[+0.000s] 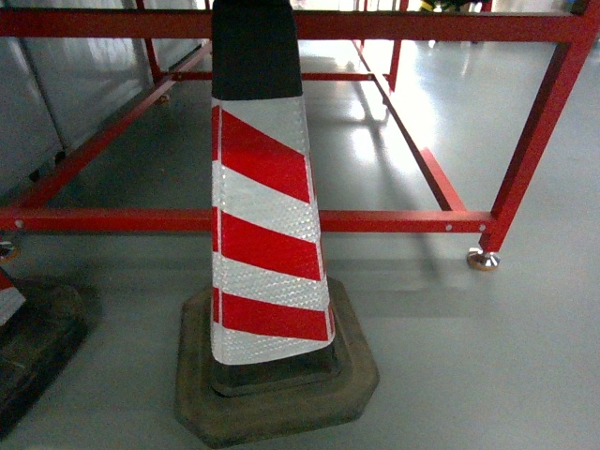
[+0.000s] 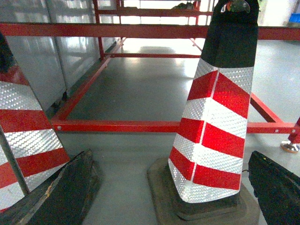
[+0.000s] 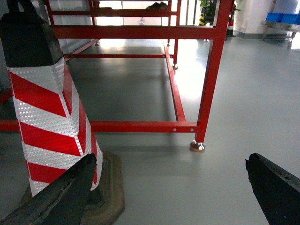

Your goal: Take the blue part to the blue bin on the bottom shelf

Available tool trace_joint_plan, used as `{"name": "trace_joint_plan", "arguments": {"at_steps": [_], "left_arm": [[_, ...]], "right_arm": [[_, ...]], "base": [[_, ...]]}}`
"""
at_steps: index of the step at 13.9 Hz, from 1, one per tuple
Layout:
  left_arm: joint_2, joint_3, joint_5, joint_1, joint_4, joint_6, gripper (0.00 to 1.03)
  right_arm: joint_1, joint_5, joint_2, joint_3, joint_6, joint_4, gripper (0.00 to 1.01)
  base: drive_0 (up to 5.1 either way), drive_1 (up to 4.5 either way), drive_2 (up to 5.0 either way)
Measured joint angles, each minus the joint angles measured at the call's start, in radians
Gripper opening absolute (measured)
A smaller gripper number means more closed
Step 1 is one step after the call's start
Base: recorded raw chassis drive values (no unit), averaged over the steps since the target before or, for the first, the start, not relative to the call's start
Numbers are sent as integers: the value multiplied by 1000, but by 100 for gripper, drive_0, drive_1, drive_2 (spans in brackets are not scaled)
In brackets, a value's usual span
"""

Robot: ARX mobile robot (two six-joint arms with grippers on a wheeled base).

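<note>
No blue part shows in any view, and the bottom shelf is out of view. Far off, at the top right of the right wrist view, blue bins (image 3: 281,17) stand on a grey surface. I cannot tell whether one of them is the task's blue bin. My left gripper (image 2: 171,153) is open over the grey floor, its dark fingers (image 2: 70,190) spread wide and nothing between them. My right gripper (image 3: 171,158) is also open and empty, low above the floor. Neither gripper appears in the head view.
A red-and-white striped traffic cone (image 1: 262,216) on a dark rubber base stands directly ahead. Another cone (image 2: 18,126) is at the left. Behind them runs a low red steel frame (image 1: 375,221) with a metal foot (image 1: 483,260). Grey panels (image 1: 56,84) line the left.
</note>
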Motion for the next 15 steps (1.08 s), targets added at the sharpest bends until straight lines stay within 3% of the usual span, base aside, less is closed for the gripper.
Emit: {"name": "trace_joint_plan", "arguments": {"at_steps": [15], "left_arm": [[0,0,0,0,0,0,98]], "right_arm": [[0,0,0,0,0,0,98]], "base": [[0,0,0]]}}
